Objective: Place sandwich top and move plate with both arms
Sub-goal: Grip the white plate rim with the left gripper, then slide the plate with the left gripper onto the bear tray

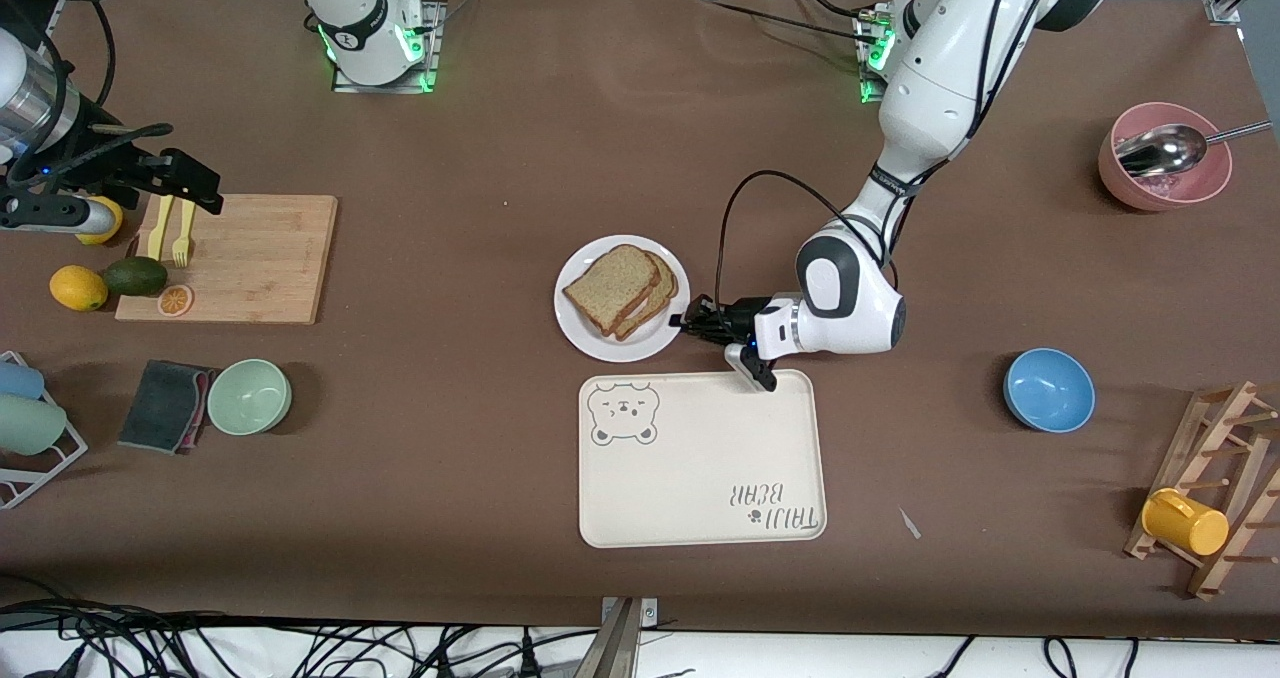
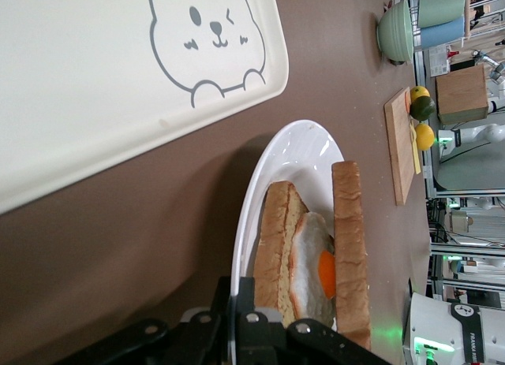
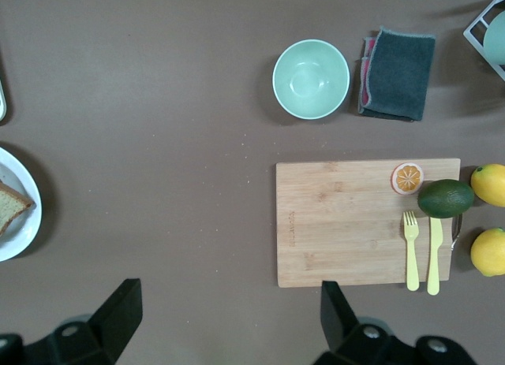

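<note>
Plate [image 1: 600, 343]: stiff, slick-looking; sandwich top [image 1: 612, 285] soft, likely to slide.
Left gripper [image 1: 688, 322]: pinched the rim at three o'clock.
Right gripper [image 3: 225, 322]: spread, over the cutting board [image 1: 255, 253], waiting; nine o'clock rim looked its hold.

White plate [image 1: 585, 310], light-brown sandwich top [image 1: 610, 287], cream tray [image 1: 700, 478] with grey bear drawing.

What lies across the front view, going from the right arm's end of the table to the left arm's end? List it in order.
wooden cutting board → plate → blue bowl → pink bowl
</note>
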